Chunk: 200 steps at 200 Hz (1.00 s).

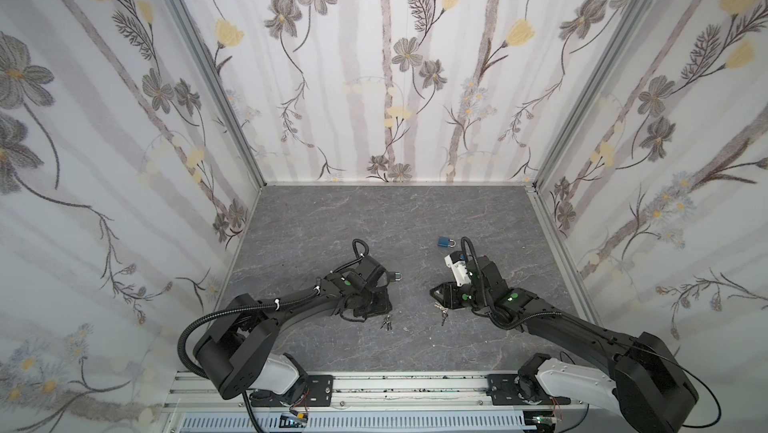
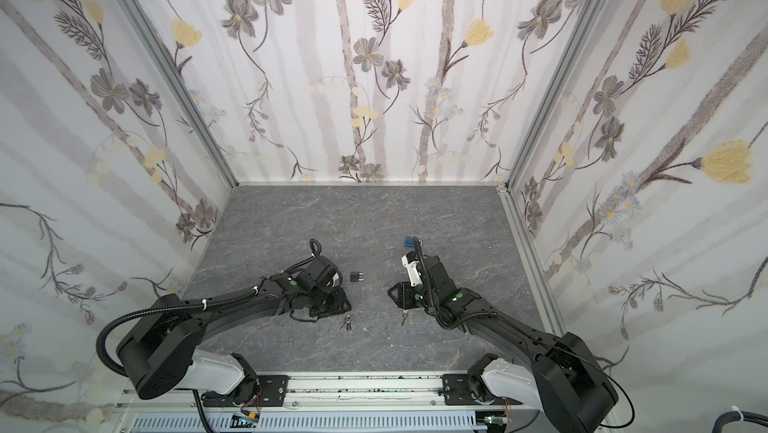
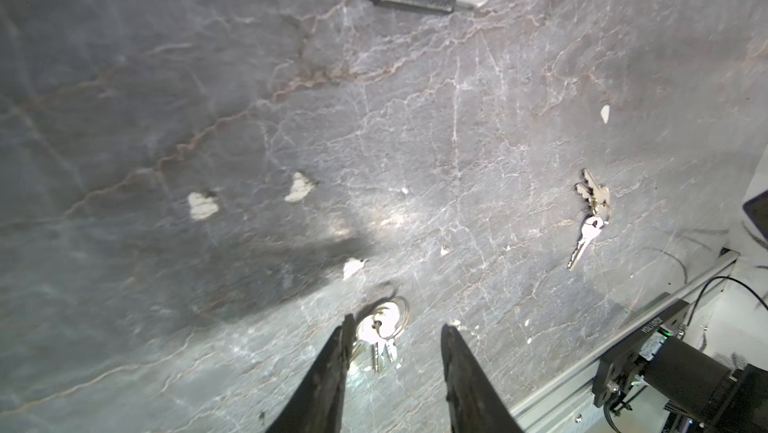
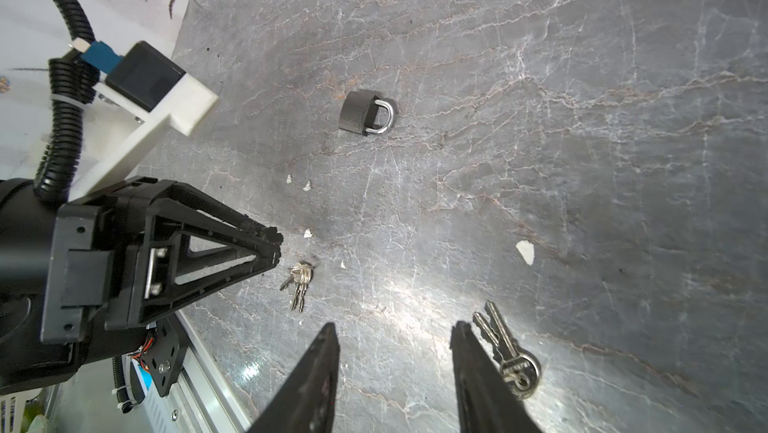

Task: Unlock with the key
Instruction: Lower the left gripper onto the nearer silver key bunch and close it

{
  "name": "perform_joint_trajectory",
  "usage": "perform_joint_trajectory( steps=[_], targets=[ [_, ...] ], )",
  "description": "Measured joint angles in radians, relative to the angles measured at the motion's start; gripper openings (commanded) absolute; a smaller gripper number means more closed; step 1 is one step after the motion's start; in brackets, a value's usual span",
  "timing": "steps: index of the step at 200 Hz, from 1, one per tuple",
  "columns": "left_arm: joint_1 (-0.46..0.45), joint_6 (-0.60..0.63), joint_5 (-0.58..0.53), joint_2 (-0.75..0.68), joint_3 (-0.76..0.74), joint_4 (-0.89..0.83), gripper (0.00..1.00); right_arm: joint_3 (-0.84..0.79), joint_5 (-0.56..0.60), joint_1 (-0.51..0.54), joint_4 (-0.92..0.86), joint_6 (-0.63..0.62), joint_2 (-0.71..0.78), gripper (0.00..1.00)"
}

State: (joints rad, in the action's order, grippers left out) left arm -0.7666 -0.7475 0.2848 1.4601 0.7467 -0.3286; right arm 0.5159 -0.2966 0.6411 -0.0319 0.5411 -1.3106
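Step in hand: key pickup, nothing unlocked yet. My left claw (image 3: 397, 323) is low over the grey marbled tabletop (image 3: 208, 98), jaws part-way apart, straddling the small bunch of silver keys on a ring (image 3: 380, 335). The bunch lies flat, hard by one finger, not gripped. My right claw (image 4: 395, 325) is part-open too and empty. The second bunch of silver keys (image 4: 505, 352) lies just outside one of its fingers, not between them. The black padlock with a silver shackle (image 4: 368, 113) lies on its side mid-table, shackle seated, apart from both bunches. The blue padlock (image 1: 445, 241) sits farther back, near my right arm.

Next, my guess: centre the left jaws on the ring and pinch. Flat thin metal will likely slide, so I'd press low. The right claw needs a sideways shift to get its bunch in the gap.

Hard to see: no keyhole shows, and I can't tell which key fits which lock. In the top views my wrists cover the fingertips and, in the left one only, part of the black lock's body. A cable crosses the blue one.
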Motion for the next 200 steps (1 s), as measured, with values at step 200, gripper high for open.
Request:
perform_joint_trajectory(
  steps=[200],
  targets=[
    [-0.135,0.115,-0.158,0.161,0.182,-0.222,0.00,-0.031,0.016,0.000,0.043,0.019,-0.045,0.44]
  ],
)
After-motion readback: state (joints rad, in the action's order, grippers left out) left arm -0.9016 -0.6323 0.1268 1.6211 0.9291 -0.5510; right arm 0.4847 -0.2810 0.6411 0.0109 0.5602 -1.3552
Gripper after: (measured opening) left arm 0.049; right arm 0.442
